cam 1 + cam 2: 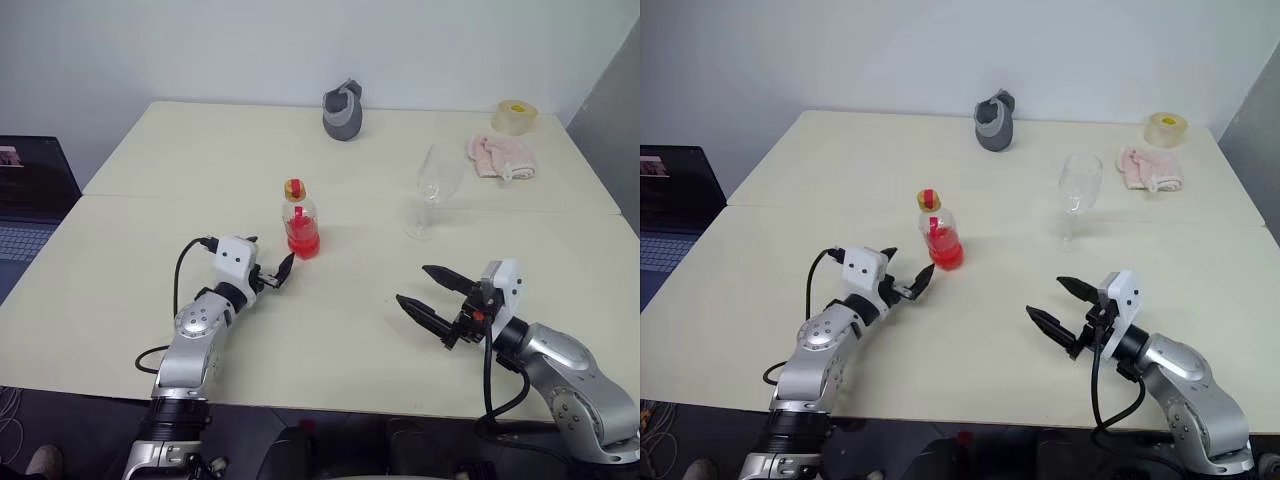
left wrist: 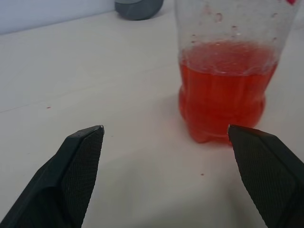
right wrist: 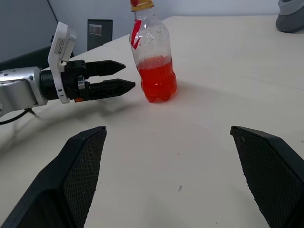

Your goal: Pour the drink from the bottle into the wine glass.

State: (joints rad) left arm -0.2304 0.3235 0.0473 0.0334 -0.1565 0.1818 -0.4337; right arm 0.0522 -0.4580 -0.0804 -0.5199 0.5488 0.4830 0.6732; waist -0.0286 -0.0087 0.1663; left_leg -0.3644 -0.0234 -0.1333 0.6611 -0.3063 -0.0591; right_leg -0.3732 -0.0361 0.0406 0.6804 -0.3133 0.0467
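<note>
Your bottle stands capped at the centre of the frame, red drink filling its lower part, just up and right of the left gripper. That gripper's fingers are spread wide and hold nothing, the arm reaching level toward the bottle. The glass stands right of centre, well apart. Your right gripper at lower right gapes empty, pointing left.
</note>
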